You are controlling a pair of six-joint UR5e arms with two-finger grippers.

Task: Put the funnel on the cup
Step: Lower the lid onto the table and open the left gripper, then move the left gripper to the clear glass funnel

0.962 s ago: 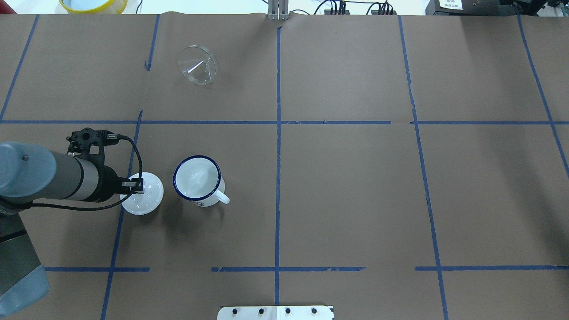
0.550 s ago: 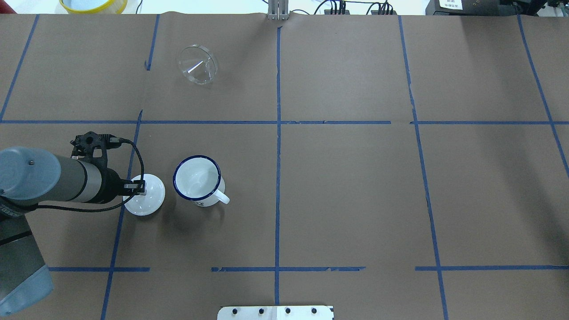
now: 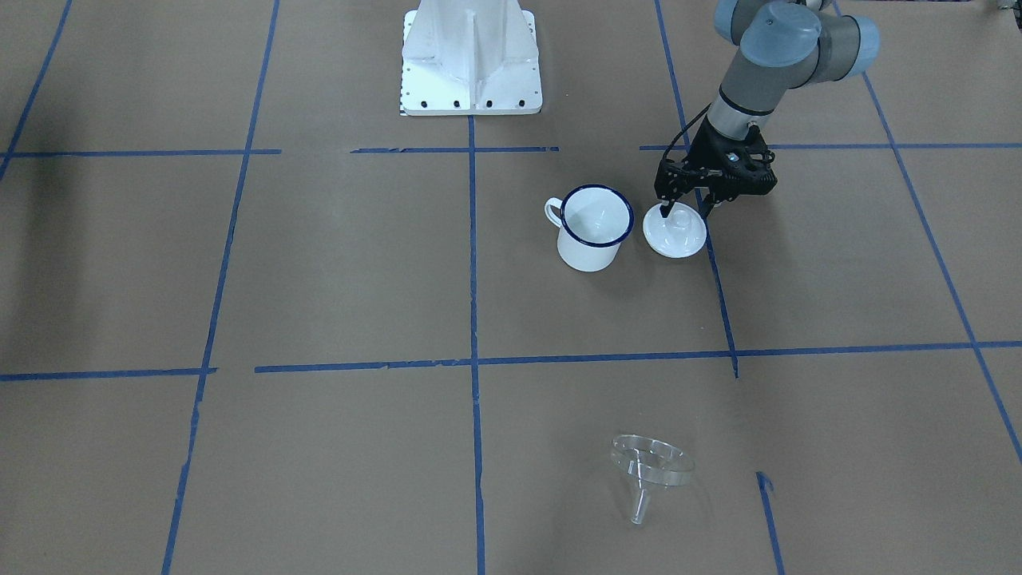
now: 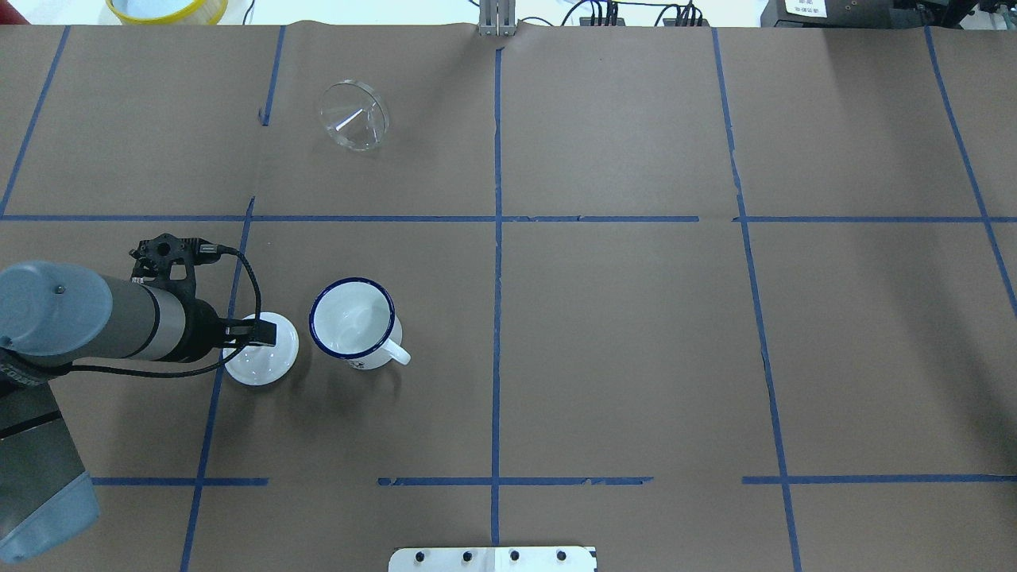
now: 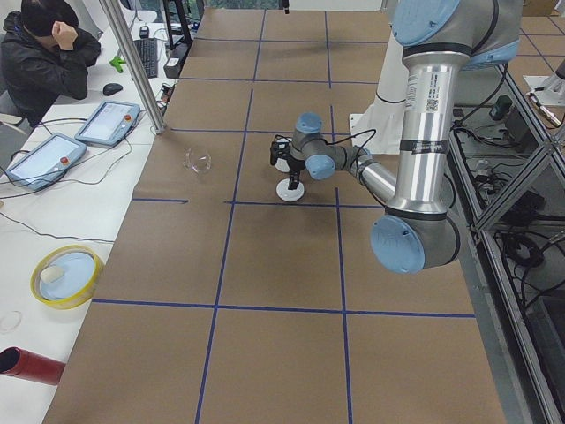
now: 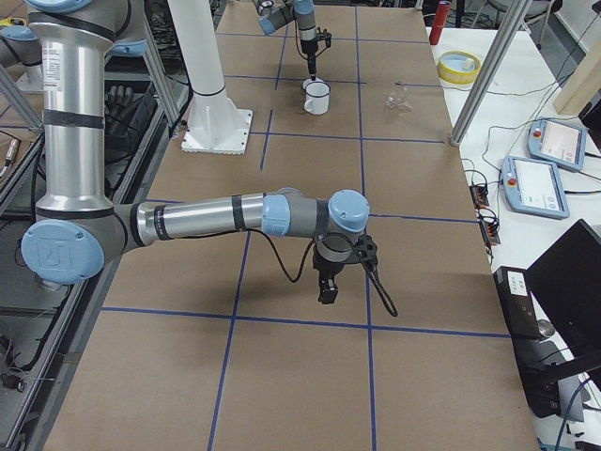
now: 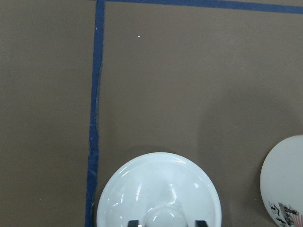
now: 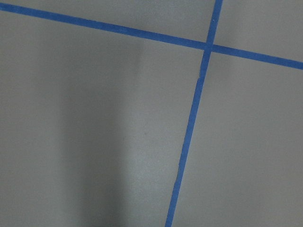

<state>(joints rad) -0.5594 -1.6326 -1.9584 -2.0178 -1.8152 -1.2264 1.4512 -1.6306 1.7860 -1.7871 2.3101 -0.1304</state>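
The clear funnel (image 4: 353, 115) lies on its side at the far left of the table, and shows in the front view (image 3: 651, 463) too. The white cup (image 4: 352, 319) with a dark blue rim stands upright and empty, handle toward the robot's right. A round white knobbed lid (image 4: 258, 361) lies flat on the table just left of the cup. My left gripper (image 4: 258, 332) hovers over the lid, open, its fingers apart on either side of the knob (image 7: 163, 217). My right gripper (image 6: 327, 287) shows only in the right side view, far from these things; I cannot tell if it is open.
The robot's white base plate (image 4: 493, 558) sits at the near edge. A yellow-rimmed bowl (image 4: 167, 8) and a metal post (image 4: 496, 20) stand past the far edge. An operator (image 5: 44, 53) sits beyond the table. Blue tape lines grid the brown paper.
The lid has come down onto the table and shifted slightly toward the cup. My left gripper's fingers have spread and let go of the knob.
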